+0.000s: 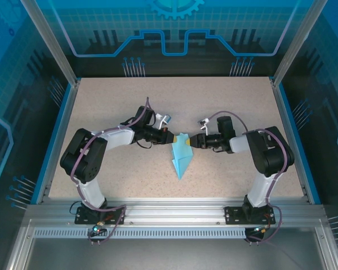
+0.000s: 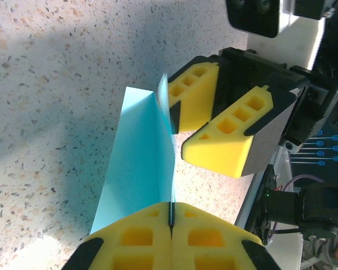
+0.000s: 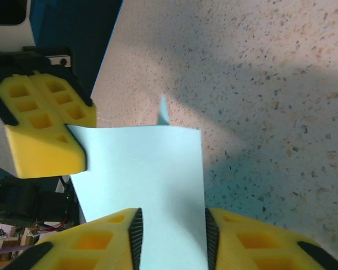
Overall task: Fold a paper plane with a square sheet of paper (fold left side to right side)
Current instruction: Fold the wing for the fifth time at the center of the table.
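The square sheet of paper (image 1: 181, 156) is folded into a light-blue pointed shape, its tip toward the near edge of the table (image 1: 101, 101). My left gripper (image 1: 170, 136) comes in from the left and is shut on an upright edge of the paper (image 2: 141, 157), which runs into the seam of my left gripper (image 2: 171, 211). My right gripper (image 1: 192, 140) comes from the right. In the right wrist view my right gripper (image 3: 172, 225) has its jaws apart, with a flat flap of the paper (image 3: 146, 169) lying between them. The left gripper's fingers (image 3: 42, 135) meet that flap's far corner.
A speckled beige tabletop is bordered by blue rails (image 1: 55, 135) on the left and right. An aluminium frame (image 1: 169, 208) with both arm bases runs along the near edge. Blue patterned panels close off the back and sides.
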Robot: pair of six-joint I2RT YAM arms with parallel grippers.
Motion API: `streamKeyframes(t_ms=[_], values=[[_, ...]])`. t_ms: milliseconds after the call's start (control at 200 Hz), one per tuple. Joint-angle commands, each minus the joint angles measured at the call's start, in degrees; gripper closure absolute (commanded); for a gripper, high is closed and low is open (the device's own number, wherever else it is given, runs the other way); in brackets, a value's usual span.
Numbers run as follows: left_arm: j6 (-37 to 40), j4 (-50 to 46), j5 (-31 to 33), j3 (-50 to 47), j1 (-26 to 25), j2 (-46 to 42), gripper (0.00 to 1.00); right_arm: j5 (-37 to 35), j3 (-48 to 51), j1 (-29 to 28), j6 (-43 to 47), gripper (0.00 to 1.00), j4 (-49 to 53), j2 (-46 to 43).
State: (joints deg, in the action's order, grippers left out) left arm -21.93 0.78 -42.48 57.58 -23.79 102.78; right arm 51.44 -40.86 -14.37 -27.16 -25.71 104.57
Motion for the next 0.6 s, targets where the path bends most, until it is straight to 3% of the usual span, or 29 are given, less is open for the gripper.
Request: streamKeyframes(t_ms=[0, 190, 305, 370, 490, 595], values=[[2.3, -0.3, 0.0, 0.1, 0.3, 1.4, 0.99, -0.2, -0.1, -0.5, 2.5, 0.67, 2.9, -2.8], [2.7, -0.7, 0.3, 0.2, 0.5, 2.2, 0.99, -1.0, -0.1, -0.6, 3.6, 0.73, 5.4, -4.1], [2.9, -0.8, 0.3, 0.4, 0.5, 2.5, 0.96, -1.9, -0.2, -0.5, 3.9, 0.82, 7.1, -4.5], [2.9, -0.9, 0.2, 0.5, 0.6, 2.4, 0.85, -2.3, -0.3, -0.5, 3.4, 0.89, 8.1, -5.0], [3.3, -2.2, 1.3, 1.1, 0.5, 1.0, 0.49, -4.7, -0.6, -0.9, 2.2, 0.94, 12.9, -6.5], [3.9, -4.4, 6.0, 1.5, 0.5, -1.7, 0.35, -8.2, -1.2, -1.7, -0.3, 0.96, 17.3, -7.6]])
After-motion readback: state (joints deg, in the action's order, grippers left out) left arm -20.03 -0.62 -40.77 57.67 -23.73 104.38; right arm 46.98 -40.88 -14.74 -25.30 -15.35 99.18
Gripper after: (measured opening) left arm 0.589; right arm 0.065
